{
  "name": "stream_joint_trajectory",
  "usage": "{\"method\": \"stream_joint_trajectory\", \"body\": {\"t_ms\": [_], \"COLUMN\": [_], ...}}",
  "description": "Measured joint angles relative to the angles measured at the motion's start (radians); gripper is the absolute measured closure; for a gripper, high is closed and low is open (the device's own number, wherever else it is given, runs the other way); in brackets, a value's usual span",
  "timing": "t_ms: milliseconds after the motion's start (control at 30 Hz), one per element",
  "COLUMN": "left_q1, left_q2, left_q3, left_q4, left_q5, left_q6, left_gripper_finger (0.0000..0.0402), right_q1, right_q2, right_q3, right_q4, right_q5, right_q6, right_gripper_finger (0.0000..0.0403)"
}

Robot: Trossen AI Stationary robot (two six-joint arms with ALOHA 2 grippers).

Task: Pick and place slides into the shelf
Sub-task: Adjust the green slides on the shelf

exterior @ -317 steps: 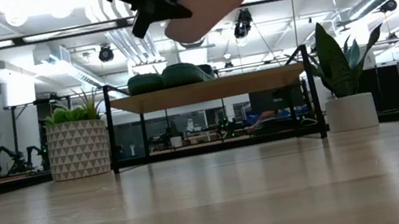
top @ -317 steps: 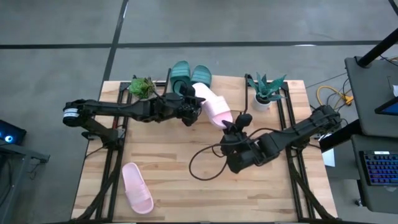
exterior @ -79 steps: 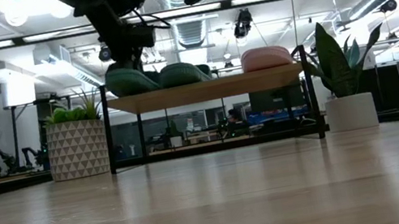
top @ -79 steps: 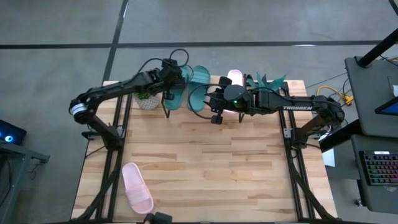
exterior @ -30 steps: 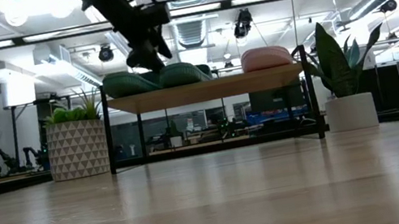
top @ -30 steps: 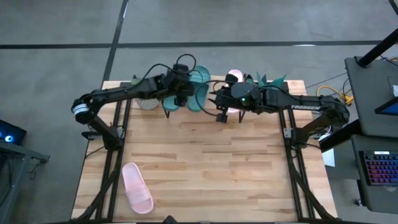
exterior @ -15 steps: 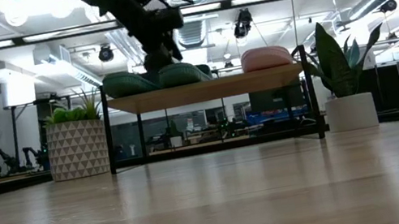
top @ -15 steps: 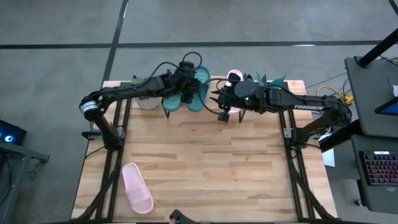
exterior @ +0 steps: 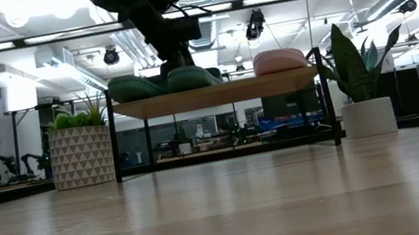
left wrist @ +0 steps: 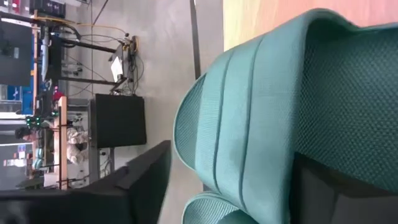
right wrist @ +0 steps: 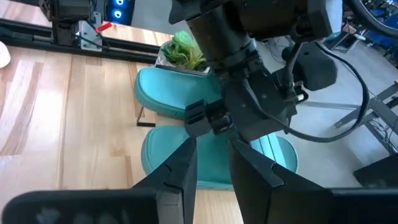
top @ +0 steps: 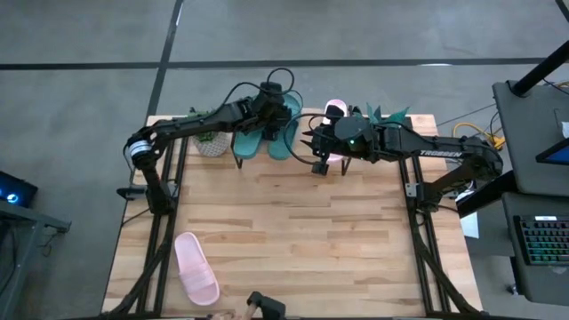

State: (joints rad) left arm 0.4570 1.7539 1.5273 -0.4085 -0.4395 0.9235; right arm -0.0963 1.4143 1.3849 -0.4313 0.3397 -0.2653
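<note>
Bright ceiling glare, sharp even daylight.

Two teal slides (top: 258, 133), two pink slides (top: 196, 269), one shelf (exterior: 214, 94), two potted plants (exterior: 82, 148).

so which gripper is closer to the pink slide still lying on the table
Neither is close. The left gripper and right gripper are both up at the shelf, while the pink slide lies at the near left corner; the left arm's side.

Three slides (exterior: 277, 60) on the shelf (exterior: 218, 94)
</note>
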Motion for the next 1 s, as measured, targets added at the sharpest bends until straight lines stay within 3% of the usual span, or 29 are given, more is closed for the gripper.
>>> {"method": "stream_joint_trajectory", "body": {"t_ms": [567, 1000], "left_q1": [0.001, -0.005], "left_q2": [-0.002, -0.006], "left_q3": [0.017, 0.017], "left_q4": [0.001, 0.007], "left_q5": [-0.039, -0.140], "left_q6": [-0.003, -0.140], "left_gripper_finger": [0.0391, 0.0399], "right_q1": [0.000, 0.000], "right_q2": [0.000, 0.000], "right_q3": [-0.001, -0.001], "right_q4": [-0.014, -0.015], "right_q5": [0.000, 0.000], "right_q6": [-0.004, -0.008], "right_gripper_finger": [0.0331, 0.0329]}}
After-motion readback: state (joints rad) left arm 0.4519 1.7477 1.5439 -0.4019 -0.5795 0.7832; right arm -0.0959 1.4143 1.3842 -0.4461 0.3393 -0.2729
